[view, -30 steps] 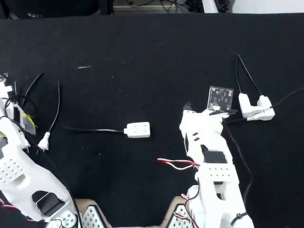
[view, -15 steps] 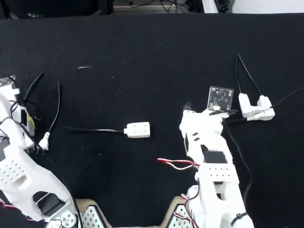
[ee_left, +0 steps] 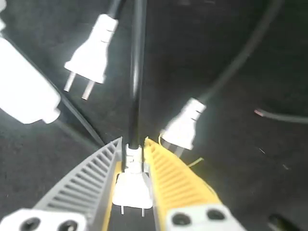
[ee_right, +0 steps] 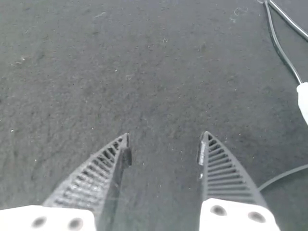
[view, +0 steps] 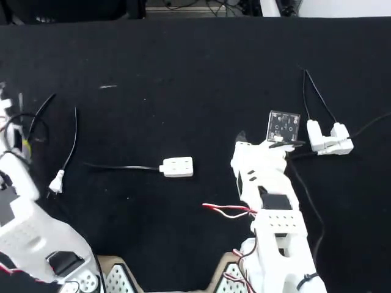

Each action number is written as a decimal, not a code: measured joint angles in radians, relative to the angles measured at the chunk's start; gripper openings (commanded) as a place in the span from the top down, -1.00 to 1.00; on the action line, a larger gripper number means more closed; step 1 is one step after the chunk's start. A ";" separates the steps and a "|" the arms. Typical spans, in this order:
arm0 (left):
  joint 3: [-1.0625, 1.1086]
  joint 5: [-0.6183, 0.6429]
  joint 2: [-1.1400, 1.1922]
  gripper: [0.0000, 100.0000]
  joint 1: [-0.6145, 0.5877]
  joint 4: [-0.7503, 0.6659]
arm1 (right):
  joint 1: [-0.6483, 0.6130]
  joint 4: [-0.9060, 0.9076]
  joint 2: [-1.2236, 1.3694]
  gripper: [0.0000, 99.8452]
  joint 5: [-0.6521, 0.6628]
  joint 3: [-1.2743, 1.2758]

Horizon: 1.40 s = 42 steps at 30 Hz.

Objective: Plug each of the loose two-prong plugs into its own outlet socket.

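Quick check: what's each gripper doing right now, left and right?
Left gripper: closed on a white two-prong plug.
Right gripper: open, holding nothing.

Both arms are white plastic shells. High view: the left arm (view: 30,229) sits at 7 o'clock, the right arm (view: 276,227) at 5 o'clock, with a black servo block (view: 276,201) inset and a row of small holes under it. Thin red-white wires (view: 225,211) loop off its 9 o'clock side. The left gripper (ee_left: 132,143) has one grey ribbed finger (ee_left: 91,178) and one yellow finger (ee_left: 173,178), on white bases with paired screw holes. The right gripper (ee_right: 164,138) has two grey ribbed triangular fingers and the same white bases.
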 measured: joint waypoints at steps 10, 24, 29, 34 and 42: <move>-0.005 0.192 -0.133 0.94 0.491 0.049 | 0.000 0.000 0.000 0.56 0.000 0.000; -0.005 0.201 -0.133 0.93 1.097 -0.190 | 0.123 0.000 0.000 0.56 0.000 0.000; -0.005 0.198 -0.133 0.62 1.181 -0.341 | 0.124 0.000 0.000 0.56 0.000 0.000; -0.005 0.198 -0.133 0.47 1.224 -0.410 | 0.124 0.000 0.000 0.56 0.000 0.000; -0.005 0.196 -0.138 0.47 1.160 -0.336 | 0.104 0.000 0.000 0.56 0.000 0.000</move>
